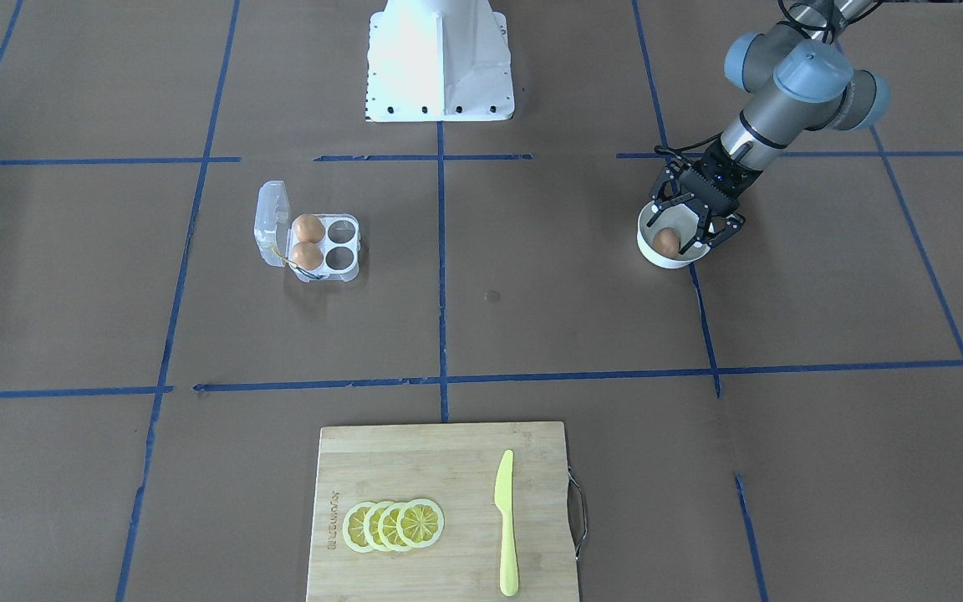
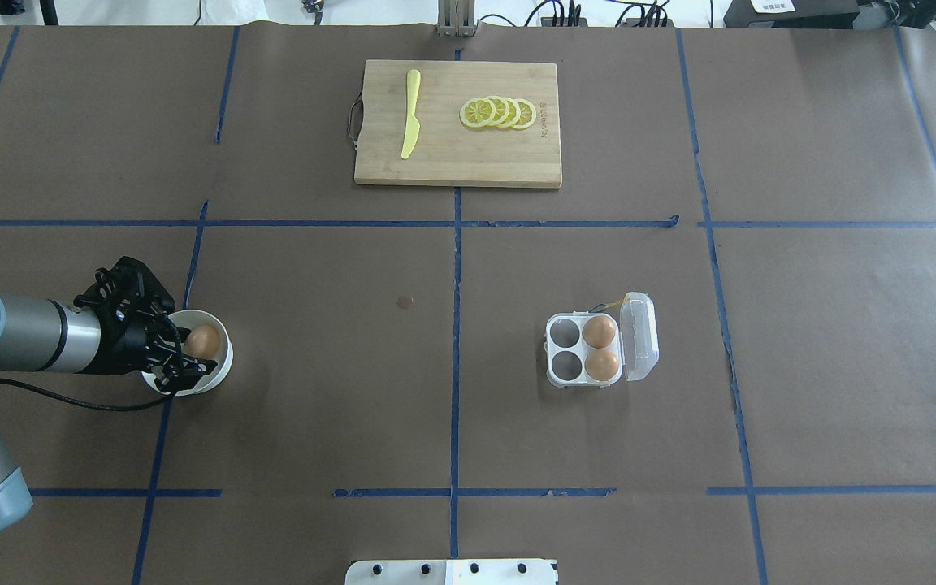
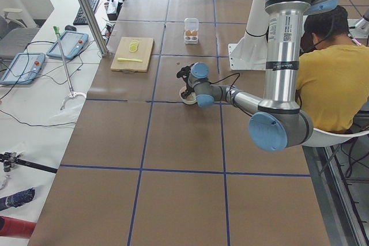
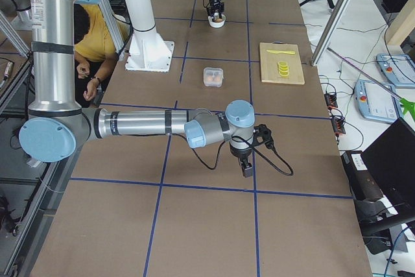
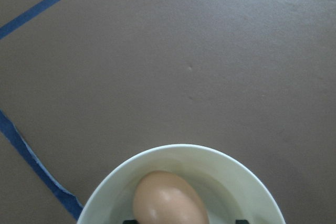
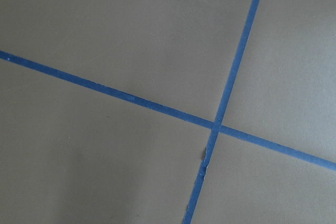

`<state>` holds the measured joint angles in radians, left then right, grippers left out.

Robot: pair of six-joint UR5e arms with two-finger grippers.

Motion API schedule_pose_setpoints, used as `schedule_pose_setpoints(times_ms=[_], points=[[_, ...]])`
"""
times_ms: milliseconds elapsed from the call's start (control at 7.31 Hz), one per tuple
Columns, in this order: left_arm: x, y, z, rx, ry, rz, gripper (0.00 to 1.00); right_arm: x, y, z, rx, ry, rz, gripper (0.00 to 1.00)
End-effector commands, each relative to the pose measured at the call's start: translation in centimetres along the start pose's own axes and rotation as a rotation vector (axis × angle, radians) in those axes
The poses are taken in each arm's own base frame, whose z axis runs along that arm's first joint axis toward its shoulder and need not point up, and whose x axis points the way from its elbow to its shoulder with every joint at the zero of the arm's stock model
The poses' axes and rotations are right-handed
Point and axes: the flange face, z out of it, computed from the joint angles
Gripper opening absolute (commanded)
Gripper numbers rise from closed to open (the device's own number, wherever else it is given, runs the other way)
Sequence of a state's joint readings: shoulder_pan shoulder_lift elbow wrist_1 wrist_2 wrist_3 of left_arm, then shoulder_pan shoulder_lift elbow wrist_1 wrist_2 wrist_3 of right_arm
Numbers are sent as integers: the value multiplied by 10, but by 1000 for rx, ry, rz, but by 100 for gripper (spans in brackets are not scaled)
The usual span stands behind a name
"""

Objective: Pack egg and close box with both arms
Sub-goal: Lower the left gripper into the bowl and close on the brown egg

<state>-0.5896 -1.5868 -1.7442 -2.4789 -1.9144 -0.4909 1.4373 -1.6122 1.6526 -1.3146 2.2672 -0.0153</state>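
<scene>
The orange-brown egg (image 2: 202, 341) lies in a white bowl (image 2: 225, 368). The clear box (image 2: 564, 351) sits open, lid swung back, 2 more eggs (image 2: 600, 331) filling the 2 cells nearest its hinge.

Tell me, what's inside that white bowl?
One orange-brown egg, with the left arm's black fingers straddling it. The floor of the bowl beneath them is hidden.

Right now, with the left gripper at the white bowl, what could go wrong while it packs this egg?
1. The left gripper is open around the egg inside the bowl; closing may catch the rim and tip the bowl.
2. The box lies far across the table, so the smooth egg could slip on the way.
3. Nothing holds the box; it may slide when the egg goes in.
</scene>
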Motion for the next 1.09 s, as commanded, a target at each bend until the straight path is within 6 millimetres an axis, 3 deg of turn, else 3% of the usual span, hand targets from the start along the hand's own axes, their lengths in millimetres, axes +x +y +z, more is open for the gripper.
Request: schedule_pose_setpoints(times_ms=[0, 274, 547, 684, 821, 958], points=[[0, -7, 9, 0, 1, 1, 71, 0, 0, 0, 1, 0, -1, 100], [0, -6, 9, 0, 1, 1, 66, 0, 0, 0, 1, 0, -1, 100], [0, -5, 8, 0, -1, 2, 67, 0, 0, 0, 0, 0, 0, 100], [0, -6, 7, 2, 0, 3, 55, 0, 0, 0, 0, 0, 0, 100], [2, -8, 4, 9, 4, 9, 17, 0, 0, 0, 0, 0, -1, 100], [3, -10, -1, 21, 7, 16, 0, 0, 0, 0, 1, 0, -1, 100]])
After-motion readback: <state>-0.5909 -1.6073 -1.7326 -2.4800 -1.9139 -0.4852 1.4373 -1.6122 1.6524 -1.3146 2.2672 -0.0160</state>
